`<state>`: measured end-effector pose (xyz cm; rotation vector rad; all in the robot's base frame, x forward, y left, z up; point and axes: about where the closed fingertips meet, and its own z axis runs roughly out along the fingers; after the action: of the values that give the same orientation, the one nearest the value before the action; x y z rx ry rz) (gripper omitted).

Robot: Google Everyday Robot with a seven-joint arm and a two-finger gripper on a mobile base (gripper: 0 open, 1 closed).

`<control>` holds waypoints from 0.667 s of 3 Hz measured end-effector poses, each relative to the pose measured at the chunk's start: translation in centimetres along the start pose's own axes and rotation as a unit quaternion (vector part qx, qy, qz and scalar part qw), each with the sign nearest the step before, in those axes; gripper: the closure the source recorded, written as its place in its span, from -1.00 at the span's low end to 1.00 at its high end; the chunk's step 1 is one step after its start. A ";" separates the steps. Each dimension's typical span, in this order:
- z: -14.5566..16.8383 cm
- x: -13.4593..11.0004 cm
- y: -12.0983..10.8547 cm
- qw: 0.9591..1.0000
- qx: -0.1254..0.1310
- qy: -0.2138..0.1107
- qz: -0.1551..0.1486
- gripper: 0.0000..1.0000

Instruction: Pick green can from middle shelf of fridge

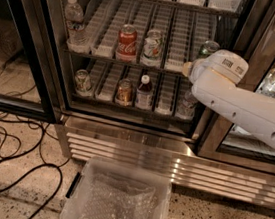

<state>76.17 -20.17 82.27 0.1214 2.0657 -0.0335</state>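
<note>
The green can [208,46] stands at the right end of the middle shelf [180,36]. Only its top and upper body show above my white arm [239,104]. The arm reaches in from the right through the fridge's [129,135] open door. My gripper [187,68] is at the arm's tip, at the shelf's front edge, just left of and below the green can. A red Coca-Cola can [127,42] and a mostly white can [152,44] stand further left on the same shelf.
A water bottle [73,20] stands at the shelf's left end. The lower shelf holds two cans [124,92], a dark bottle [144,91] and a water bottle [187,104]. A clear plastic bin [117,202] sits on the floor in front. Black cables [7,140] lie at the left.
</note>
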 end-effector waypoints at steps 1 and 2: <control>0.1 -0.7 -0.3 1.000 0.005 -0.009 -0.004 -0.34; 0.2 -1.1 -0.4 1.000 0.007 -0.015 -0.007 -0.34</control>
<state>76.81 -20.62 83.17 0.1133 2.0362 -0.0578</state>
